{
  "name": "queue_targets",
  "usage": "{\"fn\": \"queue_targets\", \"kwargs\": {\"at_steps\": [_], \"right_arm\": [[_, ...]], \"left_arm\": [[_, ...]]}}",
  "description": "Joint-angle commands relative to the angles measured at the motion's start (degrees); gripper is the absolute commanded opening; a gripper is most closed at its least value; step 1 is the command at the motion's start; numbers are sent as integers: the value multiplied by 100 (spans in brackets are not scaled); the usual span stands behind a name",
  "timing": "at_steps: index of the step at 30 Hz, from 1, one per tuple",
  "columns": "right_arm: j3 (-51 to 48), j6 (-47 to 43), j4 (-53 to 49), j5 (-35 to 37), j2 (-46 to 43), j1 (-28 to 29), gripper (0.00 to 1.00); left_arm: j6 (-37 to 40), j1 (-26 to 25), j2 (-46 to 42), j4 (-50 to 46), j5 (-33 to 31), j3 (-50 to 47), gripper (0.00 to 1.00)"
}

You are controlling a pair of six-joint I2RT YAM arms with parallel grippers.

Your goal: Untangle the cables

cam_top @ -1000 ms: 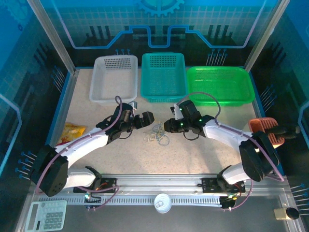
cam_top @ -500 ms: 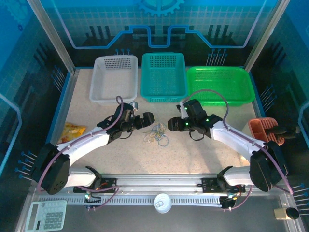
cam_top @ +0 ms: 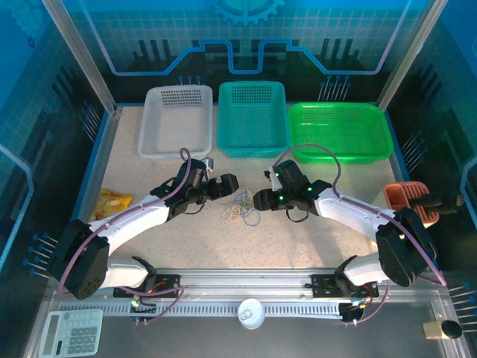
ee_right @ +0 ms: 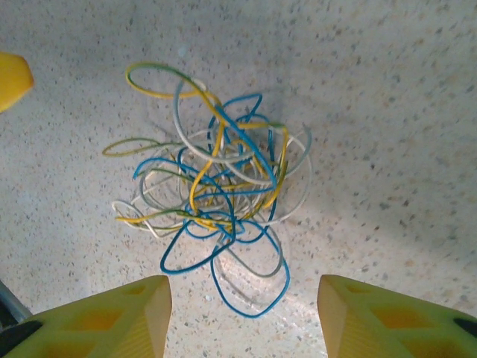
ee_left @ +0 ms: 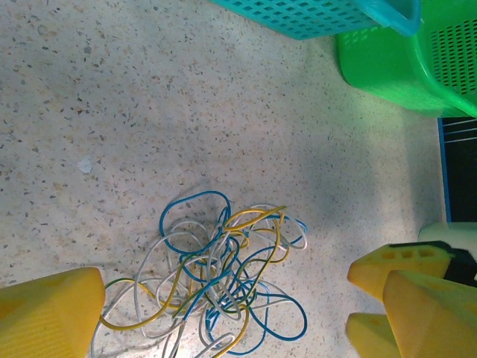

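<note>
The cables [cam_top: 243, 208] lie in a small tangle of thin blue, white and yellow wires on the speckled table, between my two grippers. My left gripper [cam_top: 231, 187] hovers just left of the tangle, open wide. In the left wrist view the cables [ee_left: 223, 287] lie between its spread yellow fingers [ee_left: 52, 313] without touching them. My right gripper [cam_top: 259, 200] sits at the tangle's right side, also open. In the right wrist view the cables [ee_right: 216, 194] lie just ahead of the right gripper [ee_right: 242, 292], a blue loop reaching toward the gap between its fingers [ee_right: 112, 317]. Neither holds a wire.
A white basket [cam_top: 175, 142], a teal basket [cam_top: 252, 145] and a green basket [cam_top: 339, 149] line the far edge. A yellow packet [cam_top: 112, 203] lies at the left, an orange holder [cam_top: 406, 195] at the right. A can [cam_top: 252, 313] and a calculator [cam_top: 71, 334] sit in front.
My right gripper pulled back a little, then came in again toward the tangle, with its jaws now wider apart. The left arm and the cables have hardly moved.
</note>
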Motion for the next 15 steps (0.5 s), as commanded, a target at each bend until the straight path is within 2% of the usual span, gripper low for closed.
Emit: {"fn": "queue_targets", "kwargs": {"at_steps": [1,9,15], "right_arm": [[-241,247,107,91,-100,152,54],[-504,482,318,112,-187,304,54],[-333,563,417,-30,-216,356,54]], "left_arm": [[140,37,-93,-156,70,69,99],[157,33,-89,-138,98,104,99],[158,36,-85,-149,88,91,99]]}}
